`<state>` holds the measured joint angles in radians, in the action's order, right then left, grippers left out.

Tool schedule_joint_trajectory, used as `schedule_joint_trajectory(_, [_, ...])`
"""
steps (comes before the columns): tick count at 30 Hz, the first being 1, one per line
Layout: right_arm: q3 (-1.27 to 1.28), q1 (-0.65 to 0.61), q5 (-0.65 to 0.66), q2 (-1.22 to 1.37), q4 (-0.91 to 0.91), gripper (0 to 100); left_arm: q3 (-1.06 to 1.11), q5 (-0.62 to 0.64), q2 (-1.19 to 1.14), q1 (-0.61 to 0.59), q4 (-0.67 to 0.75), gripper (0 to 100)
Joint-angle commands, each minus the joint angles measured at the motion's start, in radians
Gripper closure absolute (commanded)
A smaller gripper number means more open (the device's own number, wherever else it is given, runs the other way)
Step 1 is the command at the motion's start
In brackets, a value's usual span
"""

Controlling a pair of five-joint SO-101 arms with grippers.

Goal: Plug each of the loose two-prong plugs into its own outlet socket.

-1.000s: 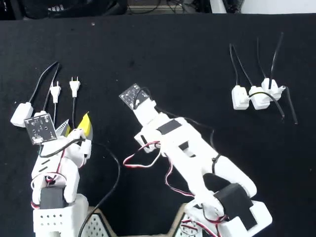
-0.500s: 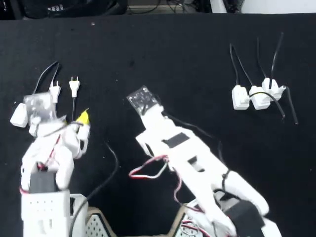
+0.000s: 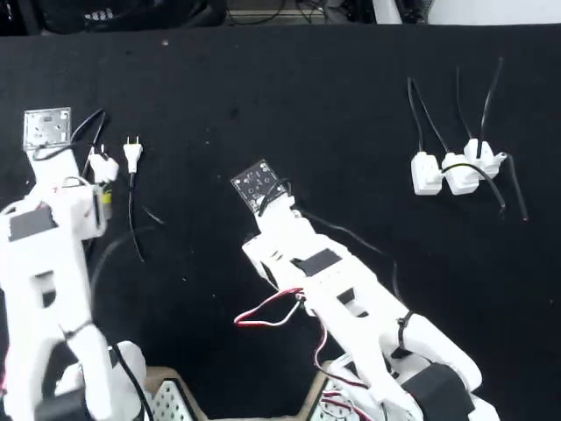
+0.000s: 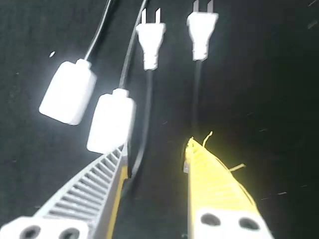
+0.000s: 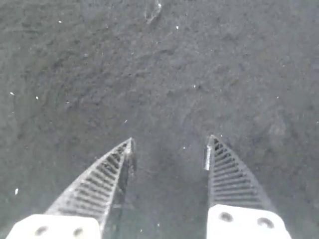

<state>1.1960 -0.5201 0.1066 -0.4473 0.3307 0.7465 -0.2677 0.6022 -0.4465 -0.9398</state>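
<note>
In the high view the two loose plugs lie at about 10 o'clock on the counter (image 3: 289,79), side by side: the first plug (image 3: 99,164) close against the left arm, the second plug (image 3: 132,153) just beside it. Both lie flat with their long axes toward 12 o'clock, prongs leading and cords (image 3: 131,219) trailing back toward 6.

The left fingers (image 4: 199,159) are spread apart and hold nothing. In the left wrist view the first plug (image 4: 149,37) sits straight ahead of the gap between them, with its cord running back alongside the grey finger. The second plug (image 4: 202,30) lines up with the yellow finger instead. Two white sockets (image 4: 110,122) lie on the grey finger's side, the nearer one just beside its tip.

The right fingers (image 5: 224,164) are also spread and empty, over bare counter near the middle and well apart from the plugs. A group of white blocks (image 3: 456,171) with cords sits at 2 o'clock.

The left arm is clearly the nearer one. Its next move probably means going on left to the white sockets on the grey finger's side, leaving the first plug where it lies.
</note>
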Motion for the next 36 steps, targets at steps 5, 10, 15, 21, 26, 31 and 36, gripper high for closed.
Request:
schedule_joint_trajectory(5, [-0.005, -0.012, -0.005, -0.039, -0.023, 79.0, -0.246, -0.313, -0.296, -0.154, -0.002, 81])
schedule_joint_trajectory(10, [-0.004, -0.012, 0.002, -0.039, -0.023, 79.0, -0.351, -0.402, -0.466, -0.166, -0.003, 81])
schedule_joint_trajectory(15, [-0.002, -0.012, 0.003, -0.039, -0.02, 79.0, -0.507, -0.41, -0.615, -0.17, -0.072, 81])
schedule_joint_trajectory(21, [-0.002, -0.012, 0.003, -0.039, -0.017, 79.0, -0.779, -0.486, -0.804, -0.182, -0.282, 81])
schedule_joint_trajectory(26, [-0.002, -0.012, 0.003, -0.039, -0.017, 79.0, -0.974, -0.488, -0.988, -0.183, -0.41, 81])
schedule_joint_trajectory(31, [-0.002, -0.012, 0.003, -0.039, -0.017, 79.0, -1.136, -0.486, -1.137, -0.182, -0.522, 81])
schedule_joint_trajectory(36, [-0.002, -0.012, 0.003, -0.039, -0.017, 79.0, -1.257, -0.482, -1.24, -0.18, -0.597, 81])
